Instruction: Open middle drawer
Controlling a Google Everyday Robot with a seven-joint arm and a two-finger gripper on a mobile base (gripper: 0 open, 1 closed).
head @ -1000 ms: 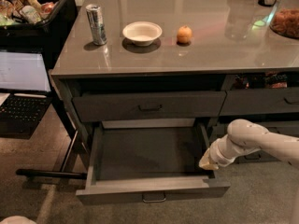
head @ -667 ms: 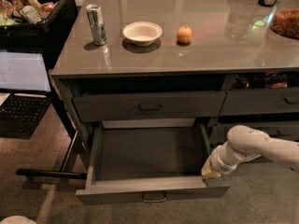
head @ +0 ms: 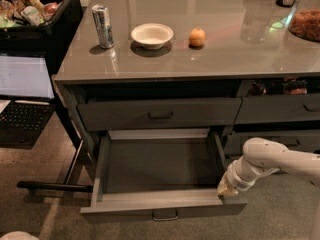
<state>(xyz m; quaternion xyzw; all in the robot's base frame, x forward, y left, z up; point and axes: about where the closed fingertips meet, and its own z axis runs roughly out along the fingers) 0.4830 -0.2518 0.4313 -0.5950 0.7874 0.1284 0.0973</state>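
The middle drawer (head: 160, 166) is a wide dark grey drawer. It stands pulled far out below the counter and shows a plain, empty grey box interior. Its front panel faces me at the bottom, with a small central handle (head: 165, 216). My gripper (head: 227, 188) is at the end of the white arm that comes in from the right. It sits low against the drawer's right front corner, by the top of the side wall. A closed wide drawer (head: 160, 115) with a dark handle is just above the open one.
On the grey countertop (head: 225, 59) stand a soda can (head: 103, 26), a white bowl (head: 152, 35) and an orange (head: 197, 36). A jar of snacks (head: 306, 24) is at the far right. A laptop (head: 22, 91) and a black bin of snacks (head: 30, 9) are on the left. More drawers (head: 280, 109) are on the right.
My gripper has moved along the drawer's right side towards its front corner. The drawer seems to stand slightly further out.
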